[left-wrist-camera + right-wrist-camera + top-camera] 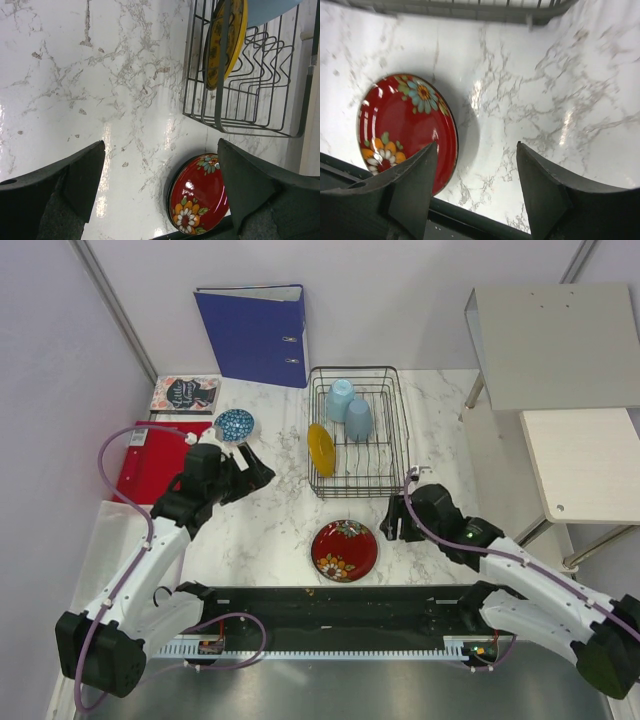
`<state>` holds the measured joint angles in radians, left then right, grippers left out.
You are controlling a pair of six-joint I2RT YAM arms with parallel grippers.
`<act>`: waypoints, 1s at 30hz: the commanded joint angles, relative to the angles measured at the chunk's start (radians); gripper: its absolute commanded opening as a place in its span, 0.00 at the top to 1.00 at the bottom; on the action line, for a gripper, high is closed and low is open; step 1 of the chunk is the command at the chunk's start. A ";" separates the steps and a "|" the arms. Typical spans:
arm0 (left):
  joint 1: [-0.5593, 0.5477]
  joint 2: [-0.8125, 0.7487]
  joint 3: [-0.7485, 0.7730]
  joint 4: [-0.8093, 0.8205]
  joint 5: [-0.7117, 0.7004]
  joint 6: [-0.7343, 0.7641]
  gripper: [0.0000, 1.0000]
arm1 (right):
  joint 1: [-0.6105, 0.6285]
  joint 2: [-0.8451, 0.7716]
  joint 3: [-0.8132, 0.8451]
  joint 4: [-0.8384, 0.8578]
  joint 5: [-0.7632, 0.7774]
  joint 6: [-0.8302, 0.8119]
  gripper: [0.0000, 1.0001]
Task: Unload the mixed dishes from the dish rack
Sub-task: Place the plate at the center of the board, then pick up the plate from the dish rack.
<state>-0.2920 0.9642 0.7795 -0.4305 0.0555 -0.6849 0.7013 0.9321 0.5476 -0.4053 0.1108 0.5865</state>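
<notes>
The black wire dish rack [385, 480] stands at the table's far middle. In it are two pale blue cups [349, 408] and the yellow plate [320, 449], upright at its left side, also in the left wrist view [227, 40]. The red floral plate [344, 549] lies flat on the table in front of the rack, and shows in the left wrist view [200, 195] and the right wrist view [405, 130]. The small blue patterned bowl [234, 424] sits on the table left of the rack. My left gripper [256, 473] is open and empty, between bowl and rack. My right gripper [392, 520] is open and empty, right of the red plate.
A blue ring binder [255, 335] stands at the back. A red folder [150, 460] and a dark book [185, 393] lie at the far left. A white shelf unit [555, 350] stands to the right. A black rail [330, 605] runs along the near edge.
</notes>
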 commanded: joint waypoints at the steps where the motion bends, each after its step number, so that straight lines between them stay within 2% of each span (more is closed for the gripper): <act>1: 0.002 0.008 0.072 0.044 -0.017 0.053 0.01 | 0.003 -0.105 0.142 -0.049 0.150 -0.019 0.28; 5: -0.056 0.109 0.202 0.068 -0.045 0.129 0.01 | 0.003 -0.115 0.215 -0.053 0.185 -0.050 0.28; 6: -0.087 0.145 0.278 0.065 -0.052 0.209 0.01 | 0.003 -0.102 0.224 -0.053 0.187 -0.062 0.28; 7: -0.158 0.233 0.320 0.055 -0.125 0.249 0.01 | 0.004 -0.093 0.242 -0.052 0.190 -0.066 0.28; 9: -0.222 0.325 0.451 0.029 -0.184 0.341 0.01 | 0.003 -0.066 0.253 -0.046 0.184 -0.073 0.28; 12: -0.262 0.494 0.576 0.004 -0.169 0.352 0.01 | 0.003 -0.053 0.262 -0.032 0.173 -0.074 0.28; 15: -0.260 0.623 0.673 0.012 -0.175 0.347 0.08 | 0.003 -0.062 0.264 -0.024 0.171 -0.076 0.28; 21: -0.242 0.763 0.764 0.006 -0.195 0.298 0.16 | 0.003 -0.090 0.284 -0.033 0.184 -0.100 0.28; 30: -0.236 0.823 0.764 0.006 -0.168 0.268 0.19 | 0.003 -0.062 0.273 -0.026 0.188 -0.119 0.27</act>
<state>-0.5278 1.7668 1.5009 -0.4366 -0.1116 -0.3981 0.7013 0.8593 0.7925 -0.4423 0.2867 0.4885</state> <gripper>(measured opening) 0.817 0.725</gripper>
